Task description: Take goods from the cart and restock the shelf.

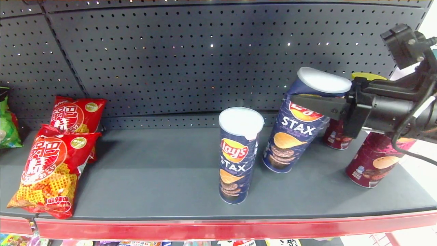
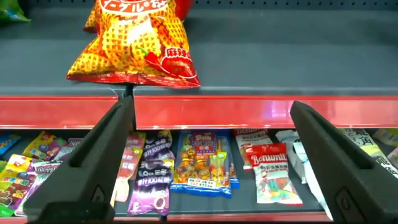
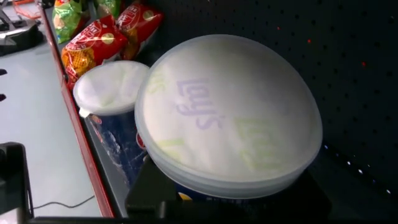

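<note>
Shelf (image 1: 164, 171) in dark grey runs under a perforated back panel (image 1: 170, 68), edged by a red front lip (image 1: 205, 229). Your right gripper (image 1: 307, 102) clamps a tilted blue chip can (image 1: 297, 140) near its lid over the shelf, beside an upright blue chip can (image 1: 237, 153); your left gripper (image 2: 211, 107) gapes wide, empty, before that lip.

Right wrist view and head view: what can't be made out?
- Head view: the tilted blue can hides the far finger of the right tool.
- Right wrist view: the lid hides that can's body and base.
- Head view: the right arm covers parts of the red cans.
- Head view: the green bag is cut off by the left edge.
</note>
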You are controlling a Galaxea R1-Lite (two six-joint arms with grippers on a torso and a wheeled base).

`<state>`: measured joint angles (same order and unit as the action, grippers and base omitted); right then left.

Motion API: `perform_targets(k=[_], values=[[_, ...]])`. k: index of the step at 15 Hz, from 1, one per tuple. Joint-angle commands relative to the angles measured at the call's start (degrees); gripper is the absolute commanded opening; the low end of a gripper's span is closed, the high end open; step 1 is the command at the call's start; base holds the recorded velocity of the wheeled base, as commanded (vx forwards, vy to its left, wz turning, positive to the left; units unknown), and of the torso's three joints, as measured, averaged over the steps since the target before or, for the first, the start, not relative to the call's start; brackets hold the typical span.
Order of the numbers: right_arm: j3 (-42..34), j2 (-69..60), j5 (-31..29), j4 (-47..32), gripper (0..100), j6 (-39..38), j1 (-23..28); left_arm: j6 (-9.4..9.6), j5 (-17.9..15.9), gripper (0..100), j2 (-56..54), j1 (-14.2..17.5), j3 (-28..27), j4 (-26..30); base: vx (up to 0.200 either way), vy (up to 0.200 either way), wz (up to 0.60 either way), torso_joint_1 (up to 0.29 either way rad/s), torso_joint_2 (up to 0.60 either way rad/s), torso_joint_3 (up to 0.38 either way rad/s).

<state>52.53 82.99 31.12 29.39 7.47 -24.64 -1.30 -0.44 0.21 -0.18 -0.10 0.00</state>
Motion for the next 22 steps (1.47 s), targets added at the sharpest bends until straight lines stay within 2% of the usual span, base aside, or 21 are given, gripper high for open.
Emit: perform_targets(k=[1, 7, 9, 11, 14, 18, 22], values=[[3.02, 4.37, -0.1, -0.04, 0, 0.0, -1.38, -0.01, 0.0, 100, 0.06, 0.01, 0.01, 0.0, 0.0, 0.0, 0.0, 0.0, 0.0, 0.0], [13.83, 14.3, 0.34, 1.19, 0, 1.58, -1.11, -0.01, 0.0, 100, 0.06, 0.01, 0.01, 0.0, 0.0, 0.0, 0.0, 0.0, 0.0, 0.0], [15.15, 15.36, 4.39, 1.19, 0, 1.93, -0.76, -0.01, 0.0, 100, 0.06, 0.01, 0.01, 0.0, 0.0, 0.0, 0.0, 0.0, 0.0, 0.0], [15.32, 15.62, 8.6, 1.19, 0, 2.02, 2.66, -0.01, 0.0, 100, 0.06, 0.01, 0.01, 0.0, 0.0, 0.0, 0.0, 0.0, 0.0, 0.0], [18.66, 19.84, 14.49, 1.19, 0, 2.81, 3.89, -0.01, 0.0, 100, 0.06, 0.01, 0.01, 0.0, 0.0, 0.0, 0.0, 0.0, 0.0, 0.0], [29.74, 26.43, 18.18, 0.49, 0, 2.81, 3.54, -0.01, 0.0, 100, 0.06, 0.01, 0.01, 0.0, 0.0, 0.0, 0.0, 0.0, 0.0, 0.0], [29.3, 29.77, 21.17, 0.4, 0, 4.13, 2.49, -0.01, 0.0, 100, 0.06, 0.01, 0.01, 0.0, 0.0, 0.0, 0.0, 0.0, 0.0, 0.0]])
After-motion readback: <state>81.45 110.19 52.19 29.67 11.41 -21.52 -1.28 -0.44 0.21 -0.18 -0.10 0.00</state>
